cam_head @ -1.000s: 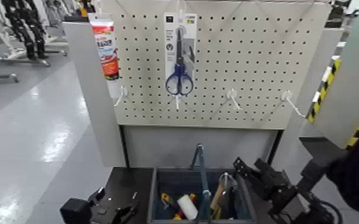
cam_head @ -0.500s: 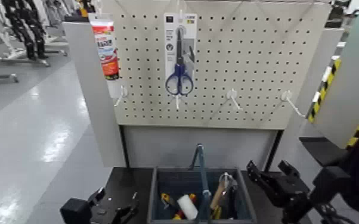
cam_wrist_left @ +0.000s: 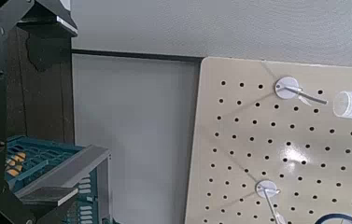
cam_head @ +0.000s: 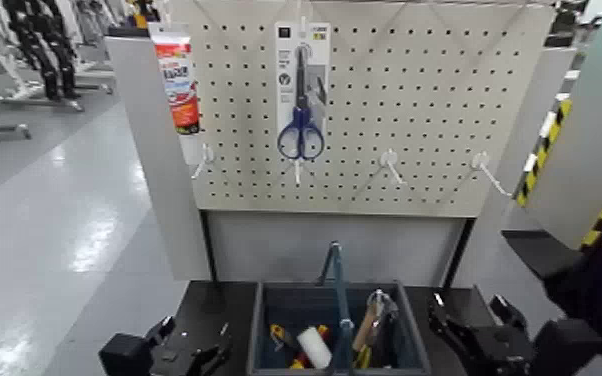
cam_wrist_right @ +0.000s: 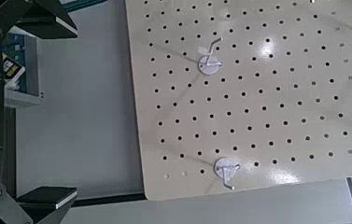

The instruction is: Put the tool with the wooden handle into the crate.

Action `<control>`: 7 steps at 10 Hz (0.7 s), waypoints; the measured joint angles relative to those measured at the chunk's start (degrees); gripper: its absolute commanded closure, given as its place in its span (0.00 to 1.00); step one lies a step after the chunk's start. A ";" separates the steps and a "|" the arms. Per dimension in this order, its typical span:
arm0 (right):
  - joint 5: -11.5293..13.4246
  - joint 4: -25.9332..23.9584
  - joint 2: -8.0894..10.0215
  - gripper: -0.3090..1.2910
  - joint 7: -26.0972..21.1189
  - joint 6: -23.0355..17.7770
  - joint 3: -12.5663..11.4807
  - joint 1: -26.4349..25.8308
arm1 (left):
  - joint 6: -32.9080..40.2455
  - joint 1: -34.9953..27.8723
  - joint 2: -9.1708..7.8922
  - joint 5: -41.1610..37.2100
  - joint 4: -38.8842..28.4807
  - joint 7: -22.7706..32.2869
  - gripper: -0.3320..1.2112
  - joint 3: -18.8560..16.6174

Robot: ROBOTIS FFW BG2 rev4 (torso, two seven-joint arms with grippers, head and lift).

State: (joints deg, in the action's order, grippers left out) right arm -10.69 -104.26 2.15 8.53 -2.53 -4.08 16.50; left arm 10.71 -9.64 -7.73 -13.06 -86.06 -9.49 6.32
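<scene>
1. Blue-grey plastic forms the one crate (cam_head: 257, 335), at six o'clock in the head view, standing on the dark surface (cam_head: 213, 298) with its single handle bar (cam_head: 341, 290) upright.
2. One tool with the wooden handle (cam_head: 366, 327) lies inside the crate, toward three o'clock from its middle, its tan handle tilted; its head cannot be made out.
3. Also in the crate are one white cylinder (cam_head: 312, 345) near seven o'clock and one yellow-and-black item (cam_head: 278, 333) toward nine; the other contents overlap too much to count.
4. Two robot hands show. The right hand (cam_head: 468, 305) is at four o'clock, beside the crate, its fingers apart and holding nothing. The left hand (cam_head: 199, 327) is at seven o'clock, fingers apart and empty.
5. One pair of blue-handled scissors (cam_head: 301, 130) on a card hangs at twelve o'clock on the pegboard (cam_head: 420, 100); one red-and-white tube (cam_head: 177, 85) hangs toward ten. Four bare hooks (cam_head: 392, 165) line the board's lower part.
6. Compared with a second ago, the right hand has moved from the crate's rim out toward four o'clock. The left hand, crate and wooden-handled tool look unchanged.
</scene>
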 measured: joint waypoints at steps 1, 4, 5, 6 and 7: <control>1.43 -0.03 -0.41 0.27 -0.96 -0.81 0.10 1.04 | 0.01 -0.02 0.00 0.00 -0.01 0.00 0.29 -0.02; 4.76 0.19 -1.42 0.27 -2.34 -2.48 0.50 3.37 | 0.22 -0.18 0.00 0.01 -0.07 0.00 0.29 -0.13; 5.50 0.58 -1.79 0.27 -2.85 -3.21 0.54 4.12 | 0.34 -0.26 0.00 0.02 -0.07 0.00 0.29 -0.21; 5.82 0.87 -2.06 0.27 -3.21 -3.92 0.57 4.80 | 0.44 -0.34 0.00 0.03 -0.13 0.00 0.29 -0.28; 6.09 1.01 -2.14 0.27 -3.35 -4.41 0.63 5.23 | 0.51 -0.41 0.00 0.04 -0.15 0.00 0.29 -0.32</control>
State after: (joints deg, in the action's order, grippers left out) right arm -4.59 -103.25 0.02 5.18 -6.94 -3.45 21.73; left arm 11.22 -10.05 -7.73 -13.02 -86.21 -9.49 6.00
